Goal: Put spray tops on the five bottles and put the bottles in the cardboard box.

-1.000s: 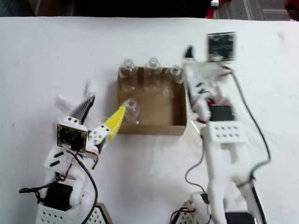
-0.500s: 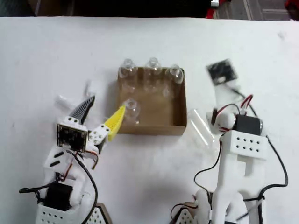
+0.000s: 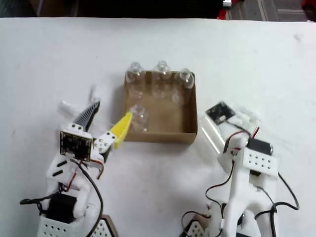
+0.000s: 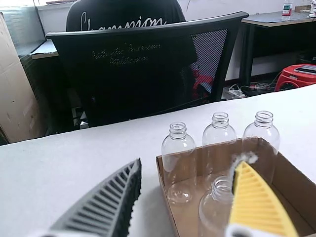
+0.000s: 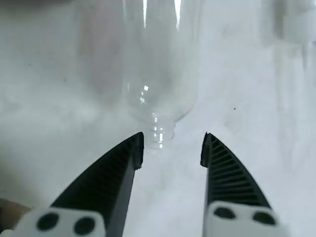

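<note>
Now my right pincer (image 5: 172, 143), open, frames the lying bottle (image 5: 160, 74) at its neck; next I must close squarely. Meanwhile my left pincer (image 3: 111, 111) hangs open.

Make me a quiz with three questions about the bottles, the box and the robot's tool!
1. Where is the bottle outside the cardboard box? A) on a chair B) lying on the table C) up in the air
2. How many bottles stand in the box? A) two B) five C) four
3. How is the right tool? A) open B) shut on a bottle C) shut on nothing
Answers: 1 B, it lies flat beside the box. 2 C, three along the back wall and one in front. 3 A, its fingers are spread, with the lying bottle's neck by their tips.
</note>
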